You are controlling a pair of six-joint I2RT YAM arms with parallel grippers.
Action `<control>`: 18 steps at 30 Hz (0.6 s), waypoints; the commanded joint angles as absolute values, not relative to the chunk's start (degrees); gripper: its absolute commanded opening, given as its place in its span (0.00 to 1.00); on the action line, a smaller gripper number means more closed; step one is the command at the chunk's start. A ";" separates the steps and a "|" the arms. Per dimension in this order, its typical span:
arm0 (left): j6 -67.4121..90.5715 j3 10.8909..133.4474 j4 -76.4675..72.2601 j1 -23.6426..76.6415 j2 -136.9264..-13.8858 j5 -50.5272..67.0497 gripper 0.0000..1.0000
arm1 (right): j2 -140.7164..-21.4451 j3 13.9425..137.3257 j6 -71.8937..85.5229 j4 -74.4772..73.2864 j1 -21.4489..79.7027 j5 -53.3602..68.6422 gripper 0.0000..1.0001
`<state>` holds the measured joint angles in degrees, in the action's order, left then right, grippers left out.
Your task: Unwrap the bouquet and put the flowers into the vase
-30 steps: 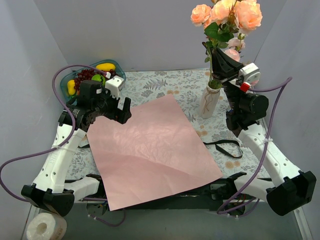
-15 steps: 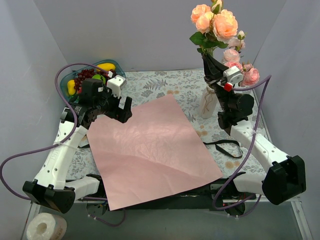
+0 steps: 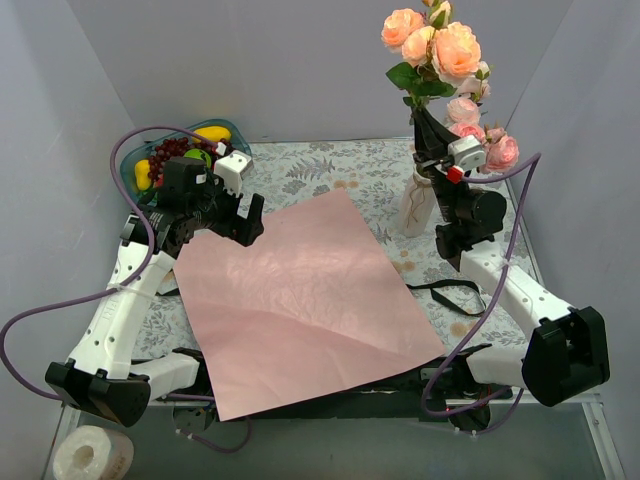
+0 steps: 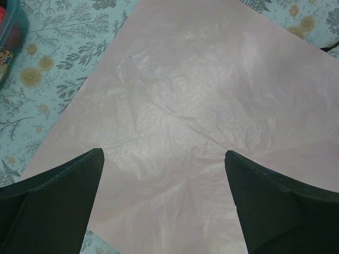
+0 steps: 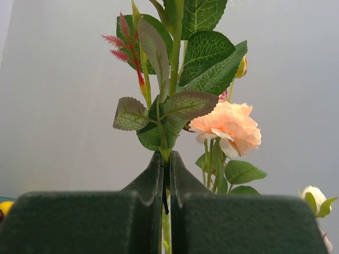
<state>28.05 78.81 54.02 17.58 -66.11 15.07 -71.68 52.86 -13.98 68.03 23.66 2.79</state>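
Note:
The flowers [image 3: 440, 45], pink and peach roses with green leaves, stand upright over the white vase [image 3: 418, 203] at the back right, their stems running down into its neck. My right gripper [image 3: 423, 118] is shut on the green stems [image 5: 168, 153] just above the vase; a peach bloom [image 5: 228, 127] shows beside the fingers. The lilac-pink wrapping paper [image 3: 300, 300] lies flat and unfolded on the table. A black ribbon [image 3: 447, 290] lies to the paper's right. My left gripper [image 3: 245, 222] hangs open over the paper's back left corner [image 4: 175, 121], holding nothing.
A teal bowl of fruit [image 3: 185, 155] sits at the back left, behind the left arm. A roll of white tape [image 3: 92, 455] lies at the near left corner. Grey walls close in the floral tablecloth [image 3: 330, 170] on three sides.
The right arm has lowered a little, bringing the held flowers down over the vase. The left arm has barely moved.

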 commanded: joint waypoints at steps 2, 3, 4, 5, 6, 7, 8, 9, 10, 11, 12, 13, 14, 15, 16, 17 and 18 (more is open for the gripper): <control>27.51 80.15 54.75 17.40 -65.04 15.38 0.98 | -71.72 50.98 -16.17 73.47 23.03 -2.63 0.01; 27.51 80.33 54.93 17.40 -65.13 15.38 0.98 | -71.98 49.76 -16.17 74.43 22.85 -5.25 0.01; 27.42 80.51 55.02 17.40 -65.21 15.38 0.98 | -72.16 48.96 -16.17 75.31 22.76 -6.32 0.01; 27.60 80.77 55.19 17.40 -65.30 15.38 0.98 | -72.33 48.17 -15.91 76.28 22.68 -7.46 0.01; 27.60 80.86 55.54 17.32 -65.39 15.47 0.98 | -72.77 46.68 -15.82 77.68 22.50 -8.86 0.01; 27.60 81.03 55.72 17.40 -65.30 15.56 0.98 | -72.95 46.24 -15.91 77.87 22.41 -9.14 0.01; 27.60 81.21 55.90 17.40 -65.22 15.47 0.98 | -73.04 45.80 -16.00 78.05 22.41 -9.31 0.01; 27.42 81.38 56.07 17.40 -65.21 15.47 0.98 | -73.47 45.09 -16.08 78.39 22.50 -10.27 0.01; 27.42 81.56 56.16 17.40 -65.21 15.21 0.98 | -73.65 45.00 -16.08 78.83 22.50 -10.89 0.01; 27.42 81.82 56.25 17.40 -65.13 15.12 0.98 | -73.91 44.83 -16.08 78.84 22.41 -11.42 0.01; 27.33 81.91 56.60 17.40 -65.21 15.03 0.98 | -74.18 45.00 -15.74 78.75 22.41 -12.03 0.01; 27.33 82.09 56.69 17.40 -65.21 15.20 0.98 | -74.35 45.09 -15.47 78.31 22.41 -12.48 0.01; 27.42 82.35 56.78 17.40 -65.21 15.12 0.98 | -74.36 45.09 -15.12 78.14 22.41 -12.83 0.01; 27.60 82.44 56.86 17.40 -65.13 15.29 0.98 | -74.62 45.17 -14.86 77.53 22.33 -13.70 0.02; 27.68 82.62 56.87 17.40 -65.13 15.21 0.98 | -74.62 46.05 -14.51 76.30 22.32 -14.32 0.05; 27.77 82.88 56.87 17.40 -65.13 15.38 0.98 | -74.53 46.84 -13.98 72.20 22.32 -14.94 0.09; 27.77 82.97 56.87 17.40 -65.04 15.38 0.98 | -74.53 48.06 -13.63 68.85 22.32 -16.33 0.18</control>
